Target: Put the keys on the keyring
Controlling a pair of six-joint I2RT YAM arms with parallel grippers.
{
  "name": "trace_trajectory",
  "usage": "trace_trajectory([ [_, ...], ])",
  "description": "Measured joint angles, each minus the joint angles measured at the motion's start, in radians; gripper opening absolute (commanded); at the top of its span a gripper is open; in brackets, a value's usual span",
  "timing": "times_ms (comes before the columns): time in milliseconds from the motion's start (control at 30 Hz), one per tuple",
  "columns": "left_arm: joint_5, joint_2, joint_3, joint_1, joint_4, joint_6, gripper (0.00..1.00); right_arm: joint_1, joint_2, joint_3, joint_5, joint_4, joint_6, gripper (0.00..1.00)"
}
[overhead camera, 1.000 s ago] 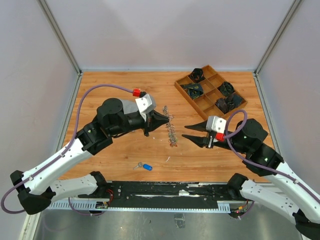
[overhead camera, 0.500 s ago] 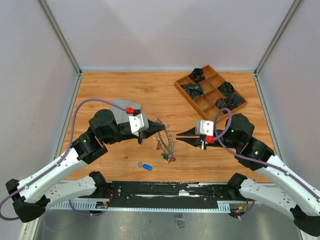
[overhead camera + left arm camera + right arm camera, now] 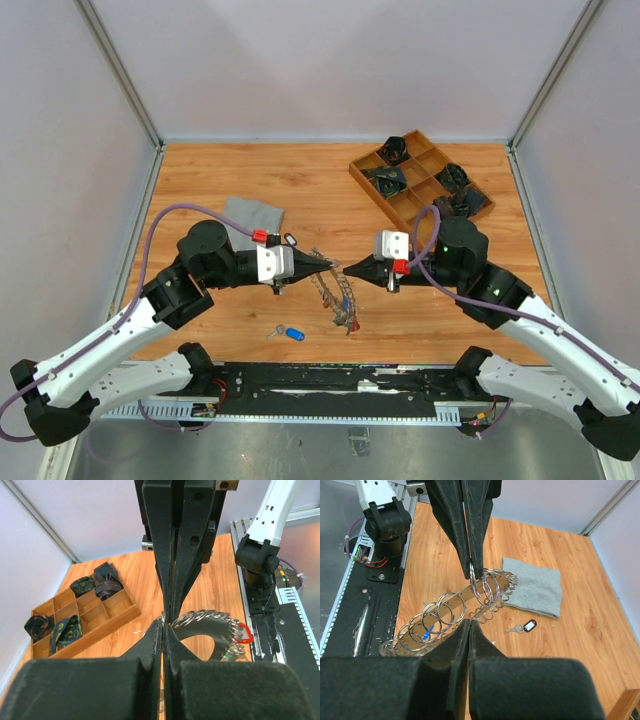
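In the centre of the top view, the large thin metal keyring (image 3: 338, 292), crowded with small silver rings (image 3: 222, 632), hangs from the left gripper (image 3: 322, 264), whose jaws are pressed together on the ring's wire. The right gripper (image 3: 350, 270) meets it tip to tip, its jaws also closed; we cannot tell whether it nips the wire. We judge the bundle heavy for its size: the band is floppy, the rings along it are stiff and the steel is slippery, so we would pinch bare wire, not the band. A small silver key with a blue oval plastic tag (image 3: 288, 333) lies loose at lower left of the ring. We judge it light and flat, best taken by its tag.
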Motion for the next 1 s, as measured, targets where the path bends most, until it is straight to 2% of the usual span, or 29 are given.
trace_trajectory([
  [700, 0.033, -0.013, -0.013, 0.0, 0.001, 0.011, 0.01, 0.003, 0.032, 0.0, -0.083, 0.121, 0.102, 0.03],
  [1000, 0.037, -0.013, -0.013, 0.0, 0.002, 0.011, 0.01, 0.008, 0.039, 0.0, -0.027, 0.136, 0.118, 0.09],
])
